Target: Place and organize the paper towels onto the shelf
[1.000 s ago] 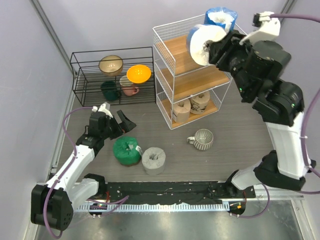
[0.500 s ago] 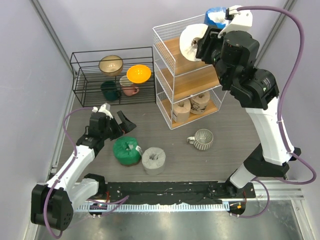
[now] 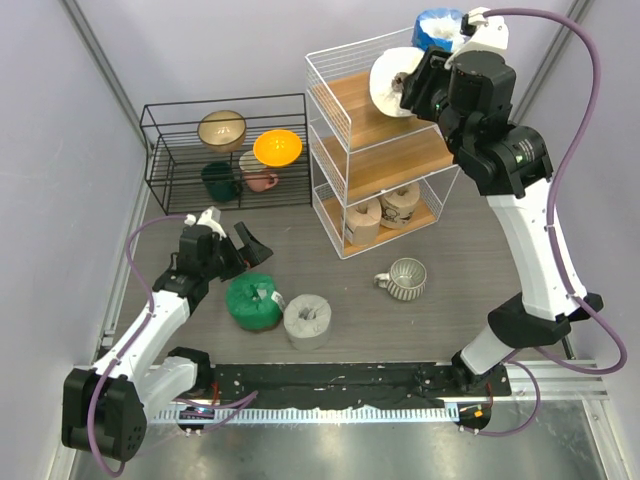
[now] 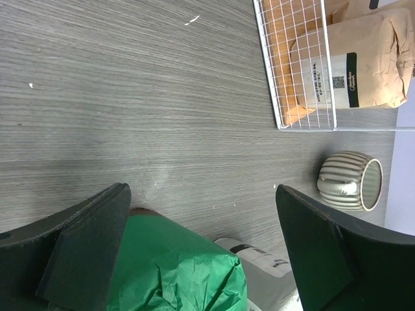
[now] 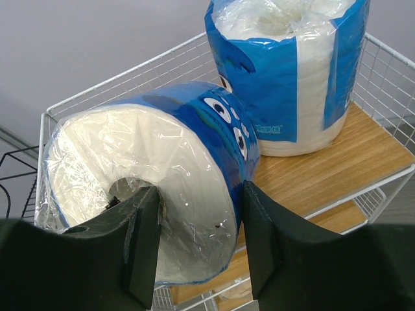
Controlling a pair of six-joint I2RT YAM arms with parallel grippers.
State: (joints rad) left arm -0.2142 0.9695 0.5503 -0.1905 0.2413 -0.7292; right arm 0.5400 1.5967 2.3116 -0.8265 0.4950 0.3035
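We are mid-placement: our right gripper clamps the white, blue-wrapped paper towel roll, tipped sideways over the top tier of the tall white wire-and-wood shelf, centre frame. Next, we think, it needs lowering beside the upright twin roll at upper right. Our left gripper hangs with jaws spread. The tier beneath the held roll is visible.

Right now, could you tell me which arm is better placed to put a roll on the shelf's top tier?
Right. The right gripper grips a blue-wrapped roll above the top board, beside the standing blue roll. The left gripper hangs open by the green roll, away from the shelf.
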